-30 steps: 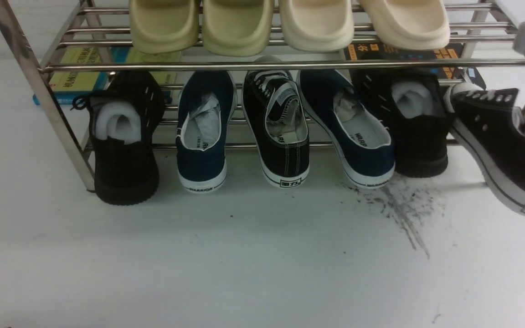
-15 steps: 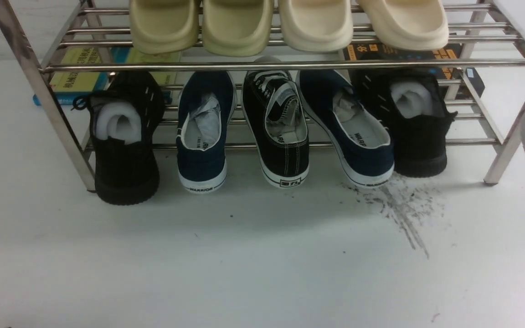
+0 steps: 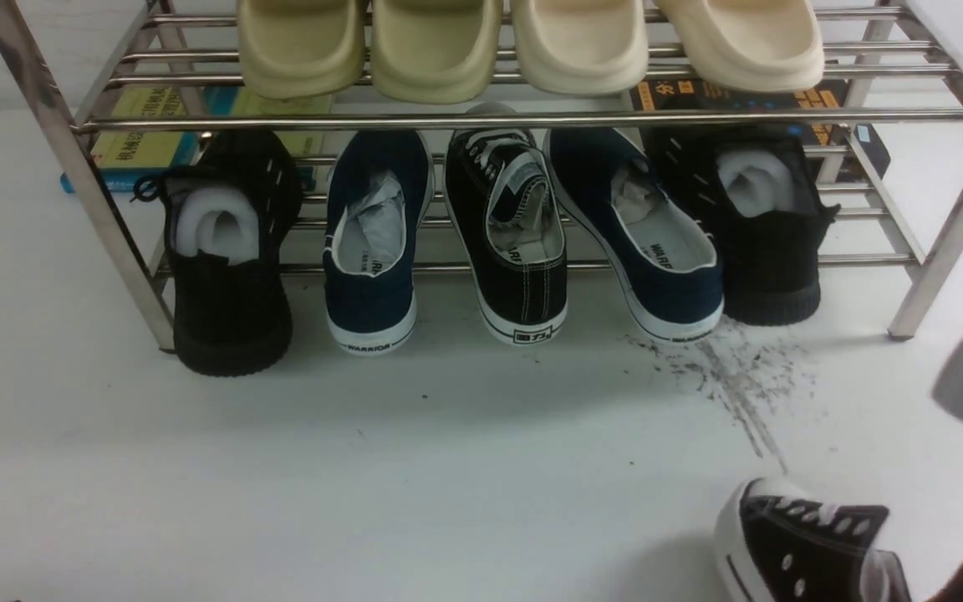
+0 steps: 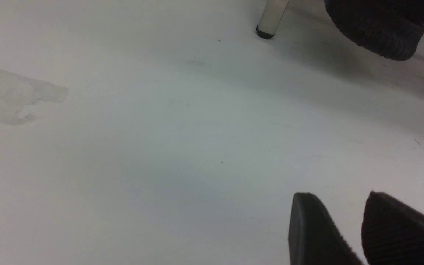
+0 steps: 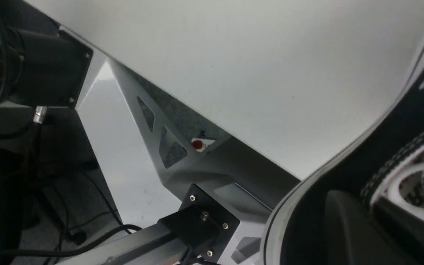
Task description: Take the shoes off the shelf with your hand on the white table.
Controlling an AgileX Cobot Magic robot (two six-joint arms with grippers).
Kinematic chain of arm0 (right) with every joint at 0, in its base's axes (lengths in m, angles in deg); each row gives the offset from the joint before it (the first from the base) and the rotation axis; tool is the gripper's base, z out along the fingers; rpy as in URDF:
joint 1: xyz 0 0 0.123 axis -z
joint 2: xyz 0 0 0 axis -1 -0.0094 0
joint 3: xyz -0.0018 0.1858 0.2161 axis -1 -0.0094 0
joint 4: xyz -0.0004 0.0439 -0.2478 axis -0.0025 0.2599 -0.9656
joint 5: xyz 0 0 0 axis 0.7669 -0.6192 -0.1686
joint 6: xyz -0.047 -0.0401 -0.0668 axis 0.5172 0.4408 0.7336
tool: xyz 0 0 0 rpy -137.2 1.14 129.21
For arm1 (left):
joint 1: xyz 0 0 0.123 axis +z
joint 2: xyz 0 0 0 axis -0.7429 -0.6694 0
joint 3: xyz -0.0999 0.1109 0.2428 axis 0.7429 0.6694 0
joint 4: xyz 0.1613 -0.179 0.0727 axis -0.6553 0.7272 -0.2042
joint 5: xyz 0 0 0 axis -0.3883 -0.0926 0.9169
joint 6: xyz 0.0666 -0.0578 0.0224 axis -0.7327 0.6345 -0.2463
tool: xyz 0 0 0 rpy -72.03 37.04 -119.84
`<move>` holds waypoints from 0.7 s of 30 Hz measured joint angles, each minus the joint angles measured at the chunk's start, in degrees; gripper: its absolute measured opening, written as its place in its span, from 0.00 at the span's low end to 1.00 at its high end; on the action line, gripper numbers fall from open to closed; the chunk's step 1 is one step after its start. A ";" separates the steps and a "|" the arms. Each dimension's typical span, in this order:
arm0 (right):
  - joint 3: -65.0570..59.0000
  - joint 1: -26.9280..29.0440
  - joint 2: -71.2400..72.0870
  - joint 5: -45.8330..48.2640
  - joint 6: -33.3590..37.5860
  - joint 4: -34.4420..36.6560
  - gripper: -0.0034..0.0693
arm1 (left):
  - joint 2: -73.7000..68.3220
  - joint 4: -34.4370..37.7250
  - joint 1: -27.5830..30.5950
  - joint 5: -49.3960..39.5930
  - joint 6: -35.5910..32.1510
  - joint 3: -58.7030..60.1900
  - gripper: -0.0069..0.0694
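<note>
I'm seeing my right claw (image 5: 348,224) clamping one black sneaker (image 3: 807,548) at the table's (image 3: 448,485) near right; its mate (image 3: 515,242) is sitting on the shelf (image 3: 532,119). Left claw (image 4: 359,228) is hanging slightly parted, holding nothing.

1 black canvas sneaker (image 3: 519,242) with white laces and white sole sits on the lower tier of the steel shelf (image 3: 532,119), third of 5 there, heel toward the camera and jutting out above the white table (image 3: 364,468). The other sneaker (image 3: 807,543) is at 5 o'clock in the front view, off the shelf, white toe cap pointing toward 10 o'clock, low by the table's near edge.
</note>
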 joint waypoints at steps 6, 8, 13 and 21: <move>6.58 -13.72 -12.98 -2.54 -8.80 -10.20 0.07 | 0.00 0.00 0.00 0.00 0.00 0.00 0.40; 9.63 -16.28 -15.43 -1.55 -12.11 -13.08 0.07 | 0.00 0.00 0.00 0.00 0.00 0.00 0.40; 19.64 -24.12 -24.54 2.48 -23.22 -24.90 0.07 | 0.00 0.00 0.00 0.00 0.00 0.00 0.40; 22.37 -25.67 -30.69 0.98 -26.47 -34.16 0.07 | 0.00 0.00 0.00 0.00 0.00 0.00 0.40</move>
